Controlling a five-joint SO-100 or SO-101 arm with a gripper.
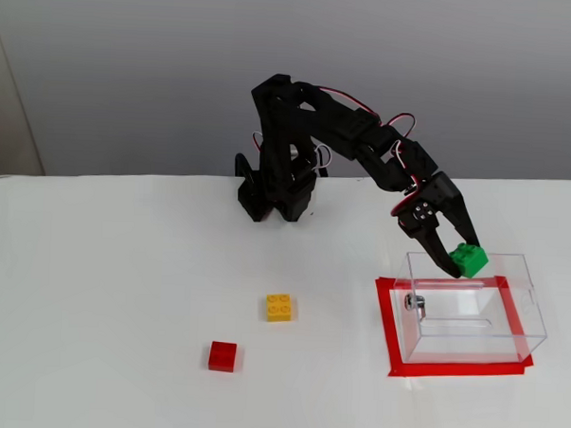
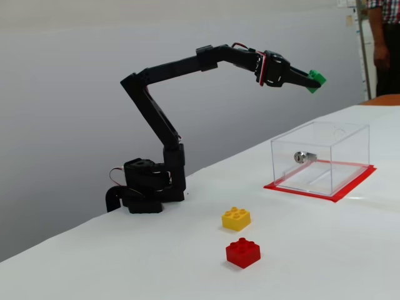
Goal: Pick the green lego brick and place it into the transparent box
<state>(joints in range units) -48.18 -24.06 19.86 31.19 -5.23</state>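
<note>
In both fixed views my black gripper (image 1: 462, 255) (image 2: 312, 81) is shut on the green lego brick (image 1: 471, 260) (image 2: 316, 81) and holds it in the air above the transparent box (image 1: 471, 317) (image 2: 325, 164). The box stands on the white table inside a red tape frame, with a small metal knob (image 1: 414, 302) (image 2: 300, 157) on one wall. The brick hangs over the box's rear edge in a fixed view (image 1: 471, 260) and well above the box top in a fixed view (image 2: 316, 81). The box looks empty.
A yellow brick (image 1: 280, 307) (image 2: 236, 218) and a red brick (image 1: 222, 355) (image 2: 243, 252) lie on the table left of the box. The arm's base (image 1: 272, 190) (image 2: 147, 190) stands at the table's back edge. A person (image 2: 384, 31) stands at the far right.
</note>
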